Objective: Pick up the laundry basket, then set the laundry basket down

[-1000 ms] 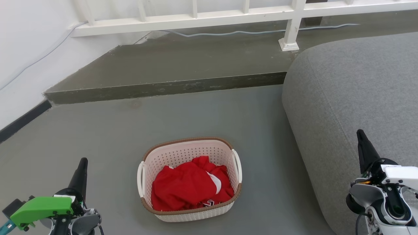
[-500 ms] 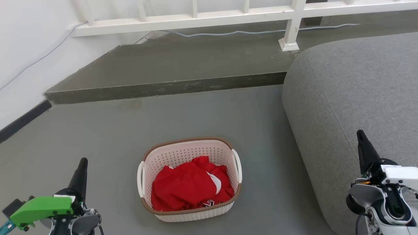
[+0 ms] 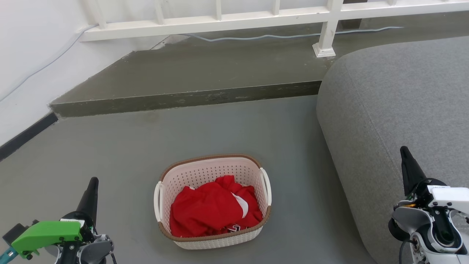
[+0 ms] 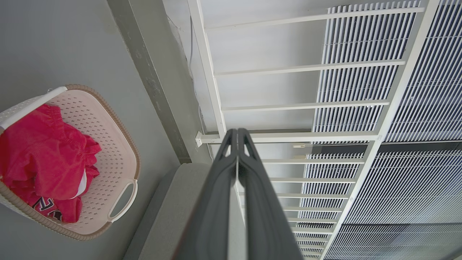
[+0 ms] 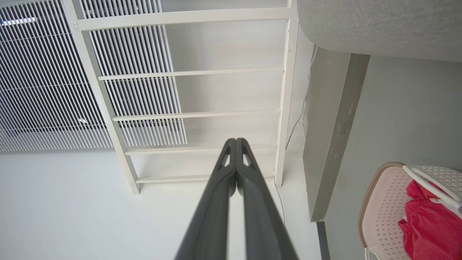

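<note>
The right gripper (image 5: 236, 144) is seen rising from the bottom middle, its two dark fingers pressed together to the tips with nothing between them, against a white railing (image 5: 184, 15) backed by a slatted white panel (image 5: 43, 90). To the right of the fingers, the worn edge of a raised grey step (image 5: 335, 126) is shown meeting the grey floor (image 5: 408, 115), and a grey upholstered sofa (image 5: 379, 25) is cut off at the top right. The laundry basket (image 5: 382, 209) is caught at the lower right edge, well apart from the gripper, with a red garment (image 5: 429, 224) heaped inside and one white handle (image 5: 429, 187) crossing it.
</note>
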Controlling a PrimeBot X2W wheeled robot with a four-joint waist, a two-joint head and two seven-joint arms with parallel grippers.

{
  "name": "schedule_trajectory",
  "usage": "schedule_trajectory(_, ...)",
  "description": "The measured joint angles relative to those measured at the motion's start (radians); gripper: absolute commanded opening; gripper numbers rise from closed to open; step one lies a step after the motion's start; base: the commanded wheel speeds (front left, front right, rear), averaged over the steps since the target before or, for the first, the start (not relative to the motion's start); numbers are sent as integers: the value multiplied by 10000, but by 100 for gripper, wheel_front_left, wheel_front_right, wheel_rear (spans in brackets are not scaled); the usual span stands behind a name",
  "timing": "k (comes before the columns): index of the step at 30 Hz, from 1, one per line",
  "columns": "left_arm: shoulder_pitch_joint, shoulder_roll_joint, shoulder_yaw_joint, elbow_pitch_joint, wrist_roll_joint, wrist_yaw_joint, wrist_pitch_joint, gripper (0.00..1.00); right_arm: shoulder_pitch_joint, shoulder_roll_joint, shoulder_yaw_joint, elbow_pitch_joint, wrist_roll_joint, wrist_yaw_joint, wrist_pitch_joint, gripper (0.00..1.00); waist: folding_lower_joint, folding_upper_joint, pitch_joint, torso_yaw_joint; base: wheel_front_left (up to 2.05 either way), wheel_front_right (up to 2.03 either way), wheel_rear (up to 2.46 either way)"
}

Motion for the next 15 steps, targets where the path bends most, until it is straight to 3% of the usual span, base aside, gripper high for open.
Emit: schedule_trajectory(15, 0, 0, 0, 0, -4, 0, 0, 0, -26, 2, -17, 25, 0, 2, 2, 0, 0, 0, 0, -1, 0, 0, 0)
